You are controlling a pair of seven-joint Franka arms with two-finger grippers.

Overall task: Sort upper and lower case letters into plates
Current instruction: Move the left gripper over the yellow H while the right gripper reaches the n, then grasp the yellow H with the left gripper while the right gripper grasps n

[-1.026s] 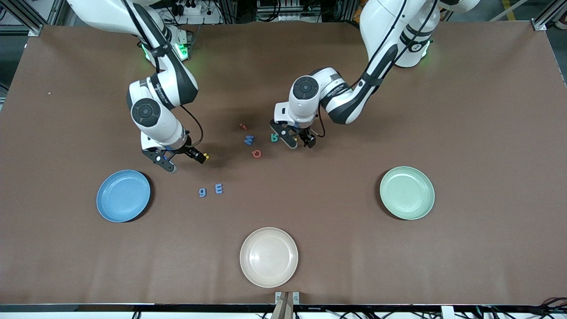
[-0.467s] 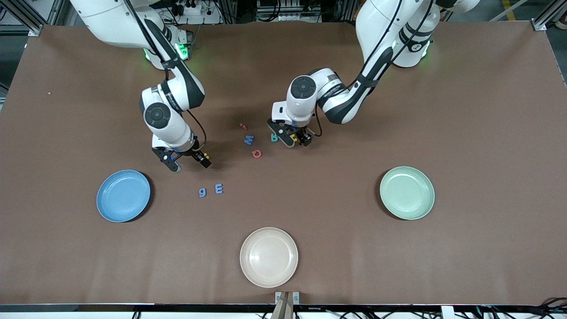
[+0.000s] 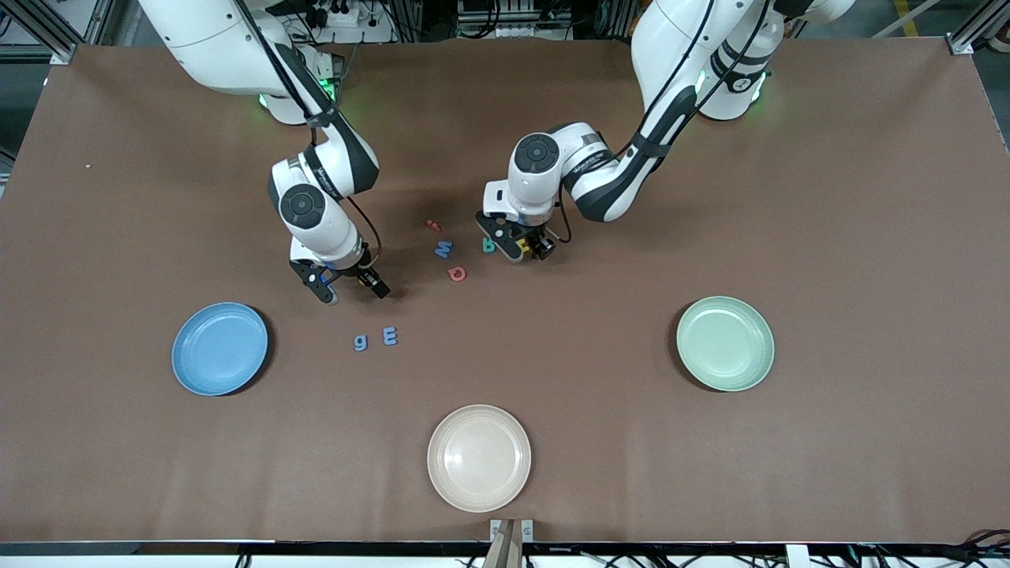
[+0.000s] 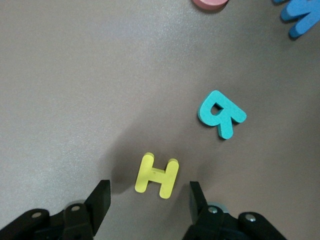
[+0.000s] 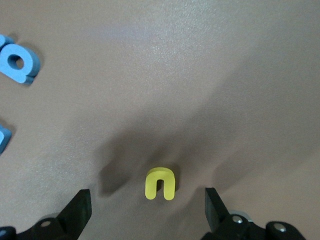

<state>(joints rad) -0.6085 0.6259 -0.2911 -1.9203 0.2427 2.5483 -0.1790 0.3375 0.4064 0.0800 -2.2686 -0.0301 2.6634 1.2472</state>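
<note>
The left pincer (image 3: 523, 249) is lowered onto the worktop (image 3: 828, 237), its fingers (image 4: 100, 200) set either side of the yellow H (image 4: 157, 175) with a gap on each side, so nothing is gripped yet. The teal R (image 4: 221, 113) lies just beside that pincer, clear of the fingers, and the blue M (image 3: 443, 249) and the pink letter (image 3: 457, 274) lie a little further out toward the right arm's end. The H is straddled squarely, presumably so its two uprights are squeezed together.

The right pincer (image 3: 349, 288) is held low and spread wide, and the yellow n (image 5: 160, 183) sits between its fingers, untouched. The blue g (image 3: 360, 341) and blue E (image 3: 390, 336) lie near this pincer.

Both target dishes are empty: the sky-blue plate (image 3: 189, 371) is set out from the right pincer, the mint-green plate (image 3: 694, 367) out from the left, one within each arm's reach. A cream plate (image 3: 446, 481) is left unused.

The worktop is a plain matte brown sheet; aluminium framing and cabling are seen at its edges.
</note>
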